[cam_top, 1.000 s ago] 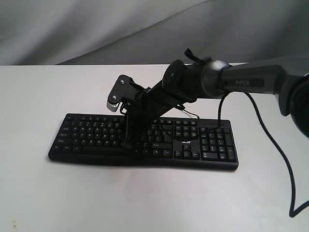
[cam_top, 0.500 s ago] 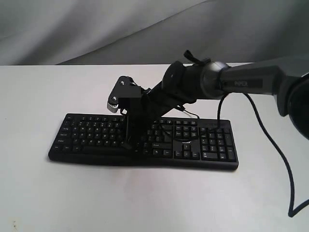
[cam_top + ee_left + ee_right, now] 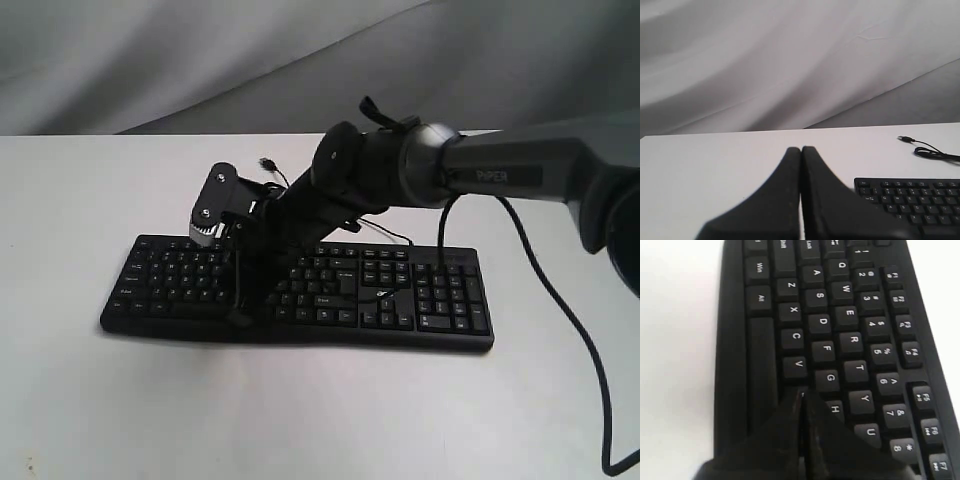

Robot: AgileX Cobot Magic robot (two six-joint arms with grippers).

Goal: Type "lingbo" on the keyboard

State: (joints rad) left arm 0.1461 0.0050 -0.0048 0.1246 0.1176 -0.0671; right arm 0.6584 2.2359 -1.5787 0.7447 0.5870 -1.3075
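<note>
The black keyboard (image 3: 440, 300) lies flat across the white table. My right gripper (image 3: 240, 318) reaches over it from the right, shut, with its tips pointing down at the front rows left of the middle. In the right wrist view the shut tips (image 3: 802, 392) cover the key just past V, beside G and H on the keyboard (image 3: 840, 340). Whether the key is pressed down I cannot tell. My left gripper (image 3: 801, 149) is shut and empty, above bare table beside the keyboard's corner (image 3: 910, 200). It does not show in the exterior view.
The keyboard's thin black USB cable (image 3: 268, 165) lies loose on the table behind it, its plug (image 3: 905, 139) unconnected. The right arm's own black cable (image 3: 560, 300) hangs down at the right. A grey cloth backdrop (image 3: 200, 60) closes off the far side.
The right gripper has shifted left along the keyboard's front rows, and the whole right arm has followed it.
</note>
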